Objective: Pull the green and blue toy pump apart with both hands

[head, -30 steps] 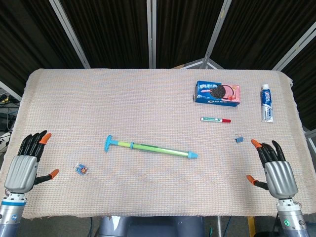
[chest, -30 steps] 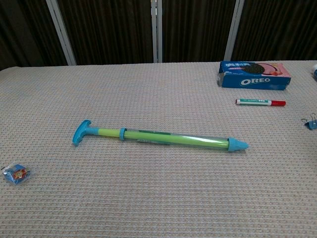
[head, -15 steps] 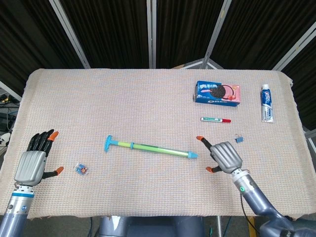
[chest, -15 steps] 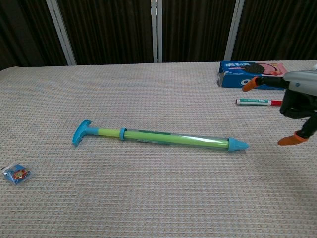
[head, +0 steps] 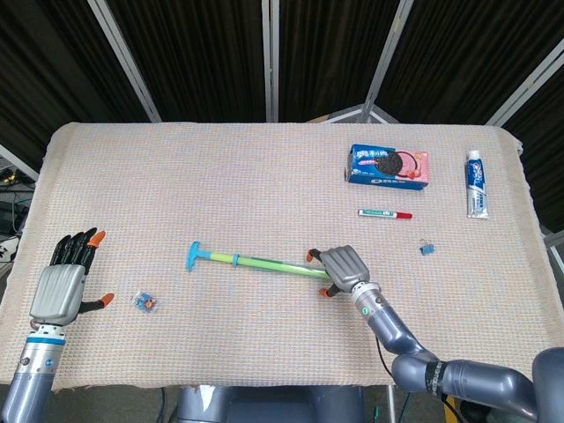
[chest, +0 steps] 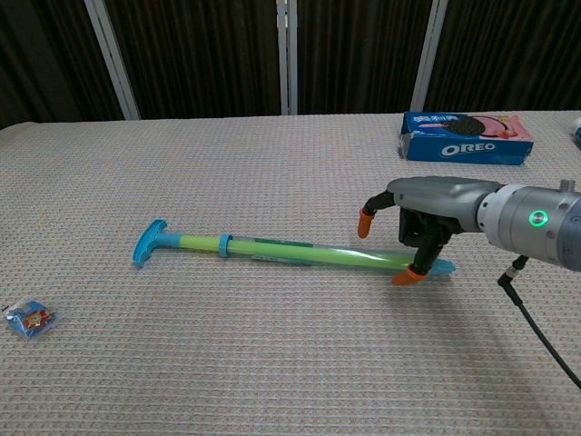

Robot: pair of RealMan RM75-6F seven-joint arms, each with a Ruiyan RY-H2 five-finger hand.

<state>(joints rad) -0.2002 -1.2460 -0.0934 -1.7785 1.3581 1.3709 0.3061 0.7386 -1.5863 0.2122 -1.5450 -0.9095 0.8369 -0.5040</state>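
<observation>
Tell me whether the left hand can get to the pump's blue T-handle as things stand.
Probably yes. The left hand hovers open near the table's left edge, and only a small blue packet lies off to the side of the line to the T-handle. The right hand is at the pump's far end, out of the way.

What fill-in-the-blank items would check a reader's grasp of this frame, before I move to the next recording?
1. The right hand is over the pump's ____ end, opposite the T-shaped handle.
2. The left hand holds ____.
3. The box at the far right of the cloth reads ____.
4. The marker has a ____ cap.

Missing words: nozzle; nothing; OREO; red
</observation>
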